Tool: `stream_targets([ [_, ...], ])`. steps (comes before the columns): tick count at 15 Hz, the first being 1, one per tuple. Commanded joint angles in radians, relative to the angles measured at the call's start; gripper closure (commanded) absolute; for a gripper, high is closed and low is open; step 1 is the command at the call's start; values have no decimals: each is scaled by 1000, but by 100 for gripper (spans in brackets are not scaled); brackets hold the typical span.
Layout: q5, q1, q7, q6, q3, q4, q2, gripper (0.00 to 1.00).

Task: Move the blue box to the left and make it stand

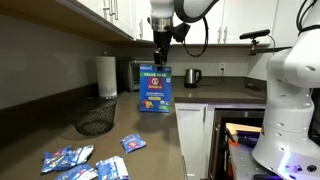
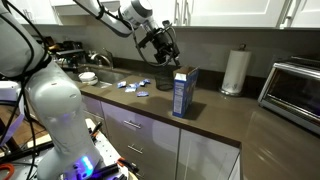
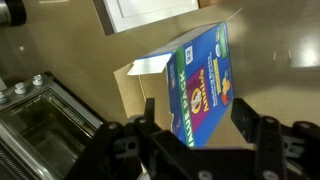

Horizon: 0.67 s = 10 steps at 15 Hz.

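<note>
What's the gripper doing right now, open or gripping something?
Gripper: open, holding nothing; the flat blue cardboard box stands upright on the dark countertop just below it.

- We see a flat rectangular cardboard box point(image 3: 200, 85), blue, with white, red and yellow print.
- We see small crinkly snack packets point(image 1: 80, 160) in blue and white.
- We see a dark brown countertop point(image 2: 250, 125), a white paper towel roll point(image 2: 235, 71) and a black wire basket point(image 1: 95, 117).

Along the worktop point(image 1: 40, 135) toward the corner in an exterior view, past the robot body point(image 2: 55, 110) in an exterior view, blue box point(image 1: 154, 88) shared, seen close in wrist view.
</note>
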Motion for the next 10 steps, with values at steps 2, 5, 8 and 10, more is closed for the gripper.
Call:
stream_targets([
  [2,213,39,-260,-23,-50,-20,-90,21],
  [5,328,54,-402,-71,-81,-8,-125,22],
  [8,404,62,-505,-135,-110,1,-160,15],
  [10,424,60,-540,-176,-119,4,-179,2],
])
